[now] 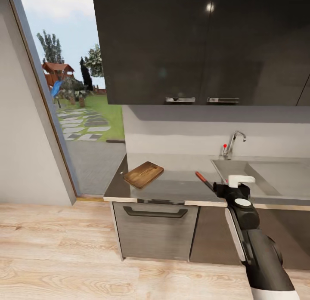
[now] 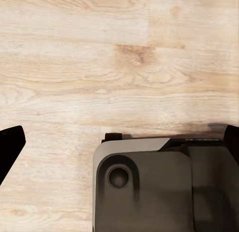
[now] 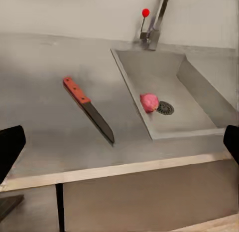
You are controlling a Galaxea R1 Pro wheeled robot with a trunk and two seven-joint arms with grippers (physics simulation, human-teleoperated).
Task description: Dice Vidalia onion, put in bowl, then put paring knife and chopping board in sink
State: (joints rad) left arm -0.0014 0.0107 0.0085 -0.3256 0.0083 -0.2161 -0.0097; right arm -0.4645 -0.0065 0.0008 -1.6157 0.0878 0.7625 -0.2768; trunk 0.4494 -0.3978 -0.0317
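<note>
The right gripper's (image 3: pixel 119 142) 2 dark fingertips (image 3: pixel 10 147) sat far apart at the frame edges, spread wide and holding nothing. I could see the left gripper's (image 2: pixel 119 142) fingertips (image 2: pixel 9 142) equally wide and empty, over the wooden floor (image 2: pixel 74 52) and the robot's grey base (image 2: pixel 144 187). Taking the sink (image 3: pixel 199 92) as landmark: the Vidalia onion (image 3: pixel 149 102) lay inside it, touching the drain (image 3: pixel 165 108). The paring knife (image 3: pixel 88 110) lay flat on the countertop (image 3: pixel 45 67) just beside the sink. The chopping board (image 1: pixel 143 174) rested farther along that countertop, well apart from the sink.
</note>
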